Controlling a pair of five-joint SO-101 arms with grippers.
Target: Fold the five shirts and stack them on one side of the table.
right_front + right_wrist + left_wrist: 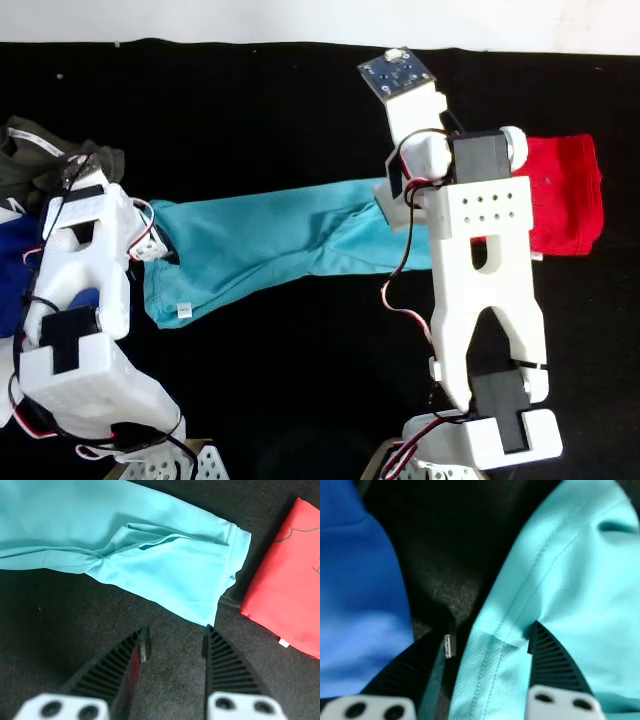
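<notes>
Counter (300,380) in black cloth carries a teal shirt (270,240) stretched long across its middle, with a folded red shirt (565,195) just beyond one end and a blue shirt (12,270) beside the other. The left gripper (491,630) has its fingers wide apart astride the teal edge, clamping nothing. The right gripper (175,632) has its fingers apart and empty over bare cloth near the teal end.

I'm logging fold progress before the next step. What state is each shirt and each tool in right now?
teal shirt: stretched out in a long strip across the table.
red shirt: folded, lying flat.
blue shirt: partly under the left arm, fold unclear.
dark shirt: crumpled.
left tool: open, astride the teal shirt's edge.
right tool: open, over bare table beside the teal shirt's end.
</notes>
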